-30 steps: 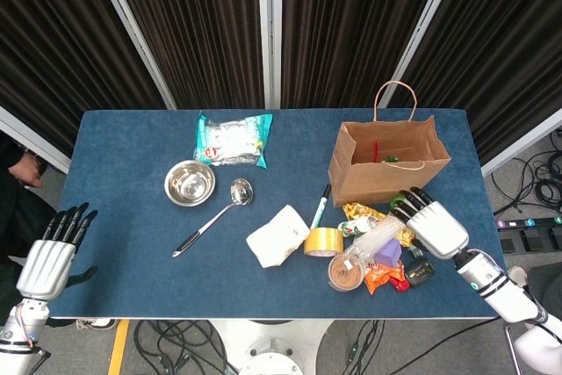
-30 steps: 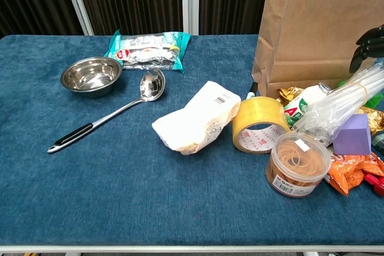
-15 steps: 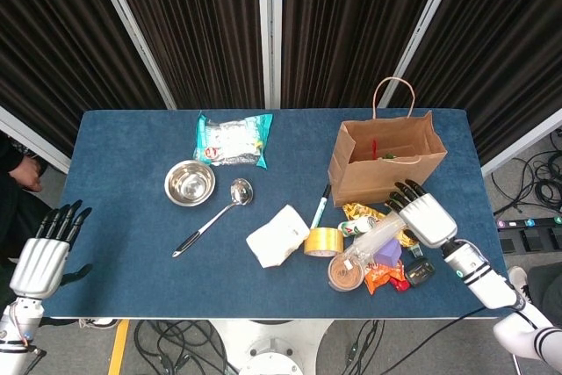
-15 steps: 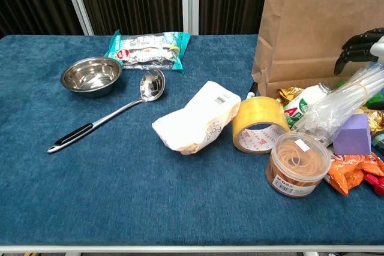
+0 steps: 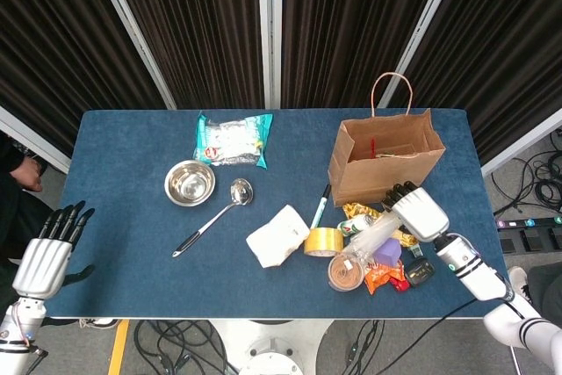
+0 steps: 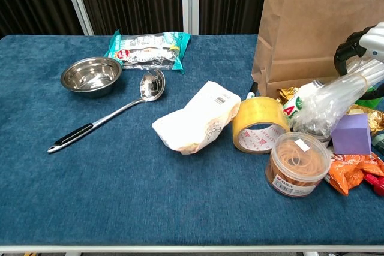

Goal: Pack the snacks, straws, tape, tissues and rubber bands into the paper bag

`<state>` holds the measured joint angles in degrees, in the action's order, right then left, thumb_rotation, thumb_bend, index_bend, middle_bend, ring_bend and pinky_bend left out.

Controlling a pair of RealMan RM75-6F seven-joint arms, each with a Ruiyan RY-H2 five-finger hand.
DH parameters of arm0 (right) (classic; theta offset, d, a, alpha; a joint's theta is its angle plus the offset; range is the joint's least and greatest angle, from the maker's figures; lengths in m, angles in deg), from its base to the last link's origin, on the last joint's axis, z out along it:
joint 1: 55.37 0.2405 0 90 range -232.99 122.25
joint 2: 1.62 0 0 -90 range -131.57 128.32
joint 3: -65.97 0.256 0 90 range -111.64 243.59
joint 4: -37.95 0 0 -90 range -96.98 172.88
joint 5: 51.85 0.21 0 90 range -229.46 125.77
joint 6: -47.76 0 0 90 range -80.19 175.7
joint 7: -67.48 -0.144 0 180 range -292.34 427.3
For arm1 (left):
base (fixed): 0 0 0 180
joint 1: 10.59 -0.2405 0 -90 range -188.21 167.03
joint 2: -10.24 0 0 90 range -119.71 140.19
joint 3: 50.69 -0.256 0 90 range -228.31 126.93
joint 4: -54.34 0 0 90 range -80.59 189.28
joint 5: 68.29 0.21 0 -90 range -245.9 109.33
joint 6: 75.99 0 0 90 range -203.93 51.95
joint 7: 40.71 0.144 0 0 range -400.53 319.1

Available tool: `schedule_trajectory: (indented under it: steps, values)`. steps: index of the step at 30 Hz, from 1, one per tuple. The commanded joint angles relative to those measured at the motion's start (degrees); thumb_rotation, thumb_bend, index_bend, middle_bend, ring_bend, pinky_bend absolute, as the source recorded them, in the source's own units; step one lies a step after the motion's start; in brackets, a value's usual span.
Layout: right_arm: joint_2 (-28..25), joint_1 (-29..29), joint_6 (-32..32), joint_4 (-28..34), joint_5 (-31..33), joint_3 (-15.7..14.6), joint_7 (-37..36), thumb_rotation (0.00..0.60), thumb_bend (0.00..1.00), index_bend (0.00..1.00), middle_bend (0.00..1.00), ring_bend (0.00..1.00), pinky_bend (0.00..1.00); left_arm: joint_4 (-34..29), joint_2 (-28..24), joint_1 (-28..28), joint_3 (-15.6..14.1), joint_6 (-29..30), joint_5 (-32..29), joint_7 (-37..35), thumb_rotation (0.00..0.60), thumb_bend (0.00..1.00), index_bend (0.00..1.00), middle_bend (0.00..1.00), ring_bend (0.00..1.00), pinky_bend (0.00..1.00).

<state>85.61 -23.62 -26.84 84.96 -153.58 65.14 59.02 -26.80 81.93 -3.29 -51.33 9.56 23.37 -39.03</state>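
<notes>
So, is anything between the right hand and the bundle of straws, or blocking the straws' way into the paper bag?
Nothing visible: the right hand is already at the straws, and the paper bag stands open just behind them.

In our chest view the paper bag (image 6: 312,25) loses its top to the frame, and the right hand (image 6: 360,43) is cut off at the right edge. That hand is closing around the bag of straws (image 6: 336,97). The snacks (image 5: 386,277) lie partly hidden beneath it.
</notes>
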Motion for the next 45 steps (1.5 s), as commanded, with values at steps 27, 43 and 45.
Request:
schedule_trajectory:
  steps: [27,43,45]
  values:
    - [-26.4,-1.6,-13.3,55.0,-4.0,1.1,-2.4,0.600,0.16,0.69,0.55,0.44,0.51,-4.0,-1.4,0.1,0.2,1.8,1.9,0.7,0.600,0.16,0.07,0.05,0.00,0.12]
    - [-17.9,2.0,-15.5,47.0,21.9,23.0,-8.7,0.600,0.18,0.69,0.56,0.45,0.52,-2.9,-1.0,0.1,0.1,1.0,1.2,-0.2,0.600,0.16,0.07,0.05,0.00,0.12]
    - [-16.3,1.9,-14.1,43.8,24.3,23.3,-10.8,0.600,0.18,0.69,0.56,0.45,0.52,-2.6,-1.0,0.2,0.1,0.8,1.1,-0.3,0.600,0.16,0.07,0.05,0.00,0.12]
